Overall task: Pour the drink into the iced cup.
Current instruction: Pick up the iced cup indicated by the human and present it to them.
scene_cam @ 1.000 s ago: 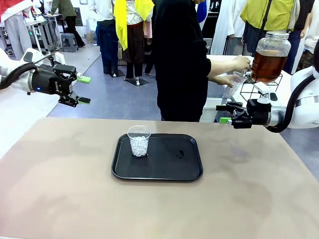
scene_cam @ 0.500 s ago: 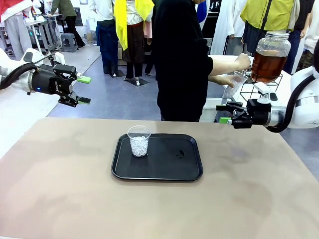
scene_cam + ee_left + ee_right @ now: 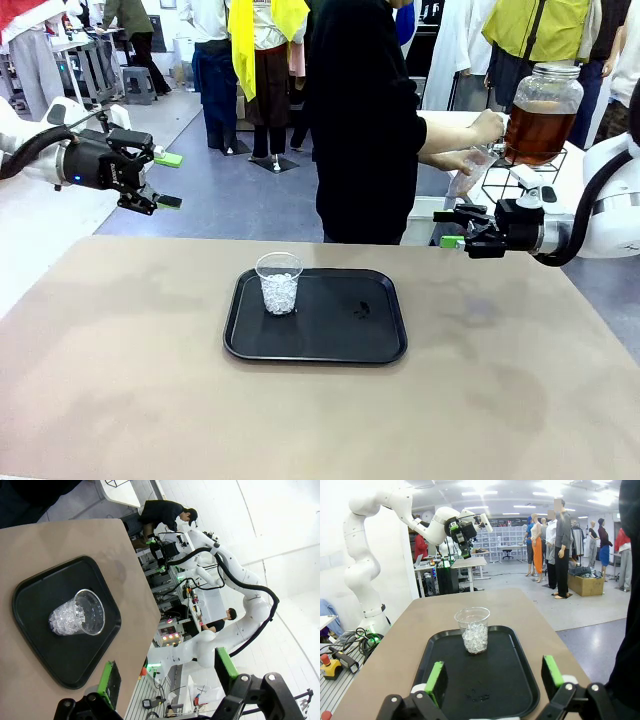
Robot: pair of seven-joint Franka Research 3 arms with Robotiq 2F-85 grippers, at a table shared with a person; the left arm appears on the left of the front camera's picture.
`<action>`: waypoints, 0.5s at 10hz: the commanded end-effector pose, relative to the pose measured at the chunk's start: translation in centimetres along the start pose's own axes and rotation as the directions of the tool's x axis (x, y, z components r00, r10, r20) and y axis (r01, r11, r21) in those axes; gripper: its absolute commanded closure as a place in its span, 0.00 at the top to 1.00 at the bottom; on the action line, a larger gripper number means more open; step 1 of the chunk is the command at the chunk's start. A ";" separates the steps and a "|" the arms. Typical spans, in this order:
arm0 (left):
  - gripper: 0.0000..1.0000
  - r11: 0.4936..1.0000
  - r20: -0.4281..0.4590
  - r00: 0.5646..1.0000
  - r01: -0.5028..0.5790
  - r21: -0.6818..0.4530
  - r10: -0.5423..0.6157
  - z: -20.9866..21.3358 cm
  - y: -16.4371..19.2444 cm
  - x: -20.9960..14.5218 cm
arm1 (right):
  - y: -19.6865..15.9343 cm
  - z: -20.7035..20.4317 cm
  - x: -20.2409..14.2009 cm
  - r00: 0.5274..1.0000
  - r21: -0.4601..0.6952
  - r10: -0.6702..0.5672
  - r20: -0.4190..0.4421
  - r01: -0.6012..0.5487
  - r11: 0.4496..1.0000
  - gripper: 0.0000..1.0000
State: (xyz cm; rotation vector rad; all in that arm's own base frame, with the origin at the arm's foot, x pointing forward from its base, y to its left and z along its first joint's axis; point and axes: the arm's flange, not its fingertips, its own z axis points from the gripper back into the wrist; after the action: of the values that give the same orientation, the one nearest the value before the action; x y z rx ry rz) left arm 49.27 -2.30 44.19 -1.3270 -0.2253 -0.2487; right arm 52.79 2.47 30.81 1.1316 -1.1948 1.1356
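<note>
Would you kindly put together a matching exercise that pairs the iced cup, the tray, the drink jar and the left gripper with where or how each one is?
Column one:
1. iced cup
2. tray
3. drink jar
4. left gripper

Column two:
A. past the far right of the table, amber liquid inside
B. raised at the left, jaws open, empty
C. upright on the tray's left half
D. lying flat on the table, black

Pairs: 1-C, 2-D, 3-A, 4-B.
</note>
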 end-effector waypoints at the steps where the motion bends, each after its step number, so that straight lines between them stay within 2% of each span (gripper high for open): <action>1: 1.00 1.000 0.001 1.000 0.010 -0.001 -0.010 0.0 -0.2 0.0 | -0.4 0.0 0.3 1.000 0.002 0.003 0.001 -0.003 1.000 1.00; 5: 1.00 1.000 0.001 1.000 0.010 -0.001 -0.010 0.0 -0.2 0.0 | -0.4 0.0 0.3 1.000 0.002 0.003 0.001 -0.003 1.000 1.00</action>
State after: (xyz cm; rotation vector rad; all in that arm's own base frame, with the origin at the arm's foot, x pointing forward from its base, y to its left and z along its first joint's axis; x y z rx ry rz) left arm 49.27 -2.30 44.19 -1.3270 -0.2253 -0.2487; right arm 52.79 2.47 30.81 1.1316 -1.1948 1.1356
